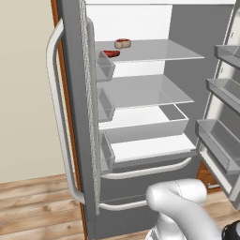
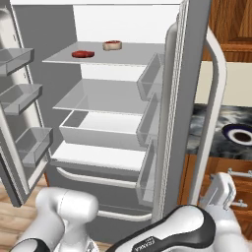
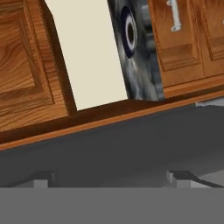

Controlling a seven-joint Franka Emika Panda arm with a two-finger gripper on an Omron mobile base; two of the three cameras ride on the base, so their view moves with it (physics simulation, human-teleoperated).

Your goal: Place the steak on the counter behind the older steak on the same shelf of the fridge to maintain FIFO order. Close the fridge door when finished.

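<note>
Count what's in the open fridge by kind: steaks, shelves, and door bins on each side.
Steaks: 2, the tan-rimmed steak behind the red steak on the top shelf
Flat shelves: 2, top shelf and lower shelf
Left door bins: 3
Right door bins: 3
Total: 10

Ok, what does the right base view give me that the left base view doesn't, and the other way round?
Right base only: the dark white-veined marble counter, a dark blue-rimmed plate on it, and wooden drawers.

Left base only: the long handle on the left fridge door.

Both: a beige wall and the open grey fridge, with the tan-rimmed thick steak behind the flat red steak on the top translucent shelf.
</note>
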